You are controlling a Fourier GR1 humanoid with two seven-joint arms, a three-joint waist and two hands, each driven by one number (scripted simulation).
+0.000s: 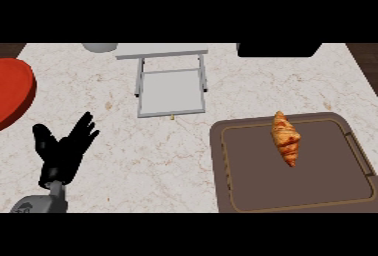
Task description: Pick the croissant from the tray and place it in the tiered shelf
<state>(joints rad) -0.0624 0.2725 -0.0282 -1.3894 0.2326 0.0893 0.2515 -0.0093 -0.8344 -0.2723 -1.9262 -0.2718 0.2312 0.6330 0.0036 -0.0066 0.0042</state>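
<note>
A golden-brown croissant [286,138] lies lengthwise on the upper middle of a dark brown tray [244,170] at the right of the counter. The white tiered shelf [170,90] stands at the back centre, its lower level facing me and bare. My left hand [63,147] rests at the lower left with fingers straight and spread, far from the croissant and holding nothing. My right hand does not show.
A red round object [15,87] sits at the left edge. A grey object [100,47] and a black object [279,49] stand at the back. Marble counter lies between the shelf and the tray.
</note>
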